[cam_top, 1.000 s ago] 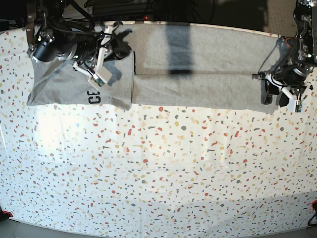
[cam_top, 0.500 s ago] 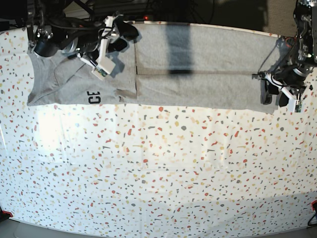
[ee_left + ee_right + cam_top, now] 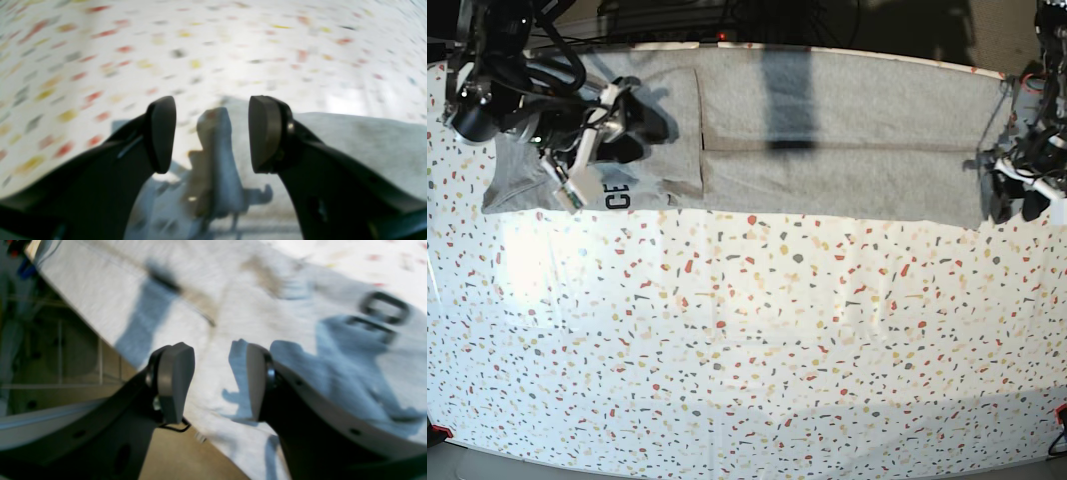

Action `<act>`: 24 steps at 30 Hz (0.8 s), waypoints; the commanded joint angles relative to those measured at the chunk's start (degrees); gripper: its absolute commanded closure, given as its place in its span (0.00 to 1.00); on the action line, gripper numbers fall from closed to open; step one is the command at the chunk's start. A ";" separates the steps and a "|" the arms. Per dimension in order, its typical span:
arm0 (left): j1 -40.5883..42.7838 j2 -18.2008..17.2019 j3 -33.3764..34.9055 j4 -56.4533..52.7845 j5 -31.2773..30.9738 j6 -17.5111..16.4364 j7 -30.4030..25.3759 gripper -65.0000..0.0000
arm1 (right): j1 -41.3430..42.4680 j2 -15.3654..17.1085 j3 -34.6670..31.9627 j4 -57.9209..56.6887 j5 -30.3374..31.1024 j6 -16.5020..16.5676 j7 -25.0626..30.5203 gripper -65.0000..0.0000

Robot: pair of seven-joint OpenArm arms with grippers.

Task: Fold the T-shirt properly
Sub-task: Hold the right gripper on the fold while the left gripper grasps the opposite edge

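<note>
The light grey T-shirt (image 3: 827, 130) lies spread along the back of the table. Its left end is folded over, and the black letters "CE" (image 3: 617, 197) show there. My right gripper (image 3: 649, 128) hovers over that folded end, open and empty. In the right wrist view its open gripper (image 3: 217, 383) hangs above the grey cloth (image 3: 300, 290), with black lettering (image 3: 383, 306) beyond it. My left gripper (image 3: 1012, 205) is at the shirt's right end, open and empty. In the left wrist view its gripper (image 3: 211, 133) stands over the table beside the shirt's edge (image 3: 367, 146).
The white speckled table (image 3: 747, 340) stretches in front of the shirt. Its back edge (image 3: 186, 436) runs just behind my right gripper, with dark equipment and cables (image 3: 677, 15) behind it.
My right gripper has swung from the back edge toward the left and front, and the folded flap now lies flat. My left gripper has shifted slightly right, off the shirt's end.
</note>
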State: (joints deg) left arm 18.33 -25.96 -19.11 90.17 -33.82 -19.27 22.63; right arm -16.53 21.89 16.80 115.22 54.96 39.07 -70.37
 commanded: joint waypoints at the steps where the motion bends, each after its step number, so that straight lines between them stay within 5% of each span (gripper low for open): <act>1: 0.94 -1.05 -1.14 0.90 -1.57 -1.66 -1.29 0.48 | 0.33 0.63 1.22 1.03 0.96 0.20 0.98 0.55; 10: 4.52 -0.72 -2.71 -5.97 -9.64 -9.99 -0.07 0.48 | 0.33 0.61 3.10 1.03 0.96 0.17 0.87 0.55; 19: 4.52 -0.72 -2.71 -12.35 -10.60 -10.40 -2.40 0.48 | 0.33 0.61 3.10 1.03 0.98 0.17 0.46 0.55; 24: 4.52 -0.57 -2.71 -15.37 -12.48 -15.15 0.00 0.48 | 0.33 0.61 3.10 1.03 0.98 0.15 0.46 0.55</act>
State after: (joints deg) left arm 22.81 -25.71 -21.43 74.48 -46.61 -34.70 21.54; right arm -16.51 21.76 19.57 115.24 55.00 39.07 -70.59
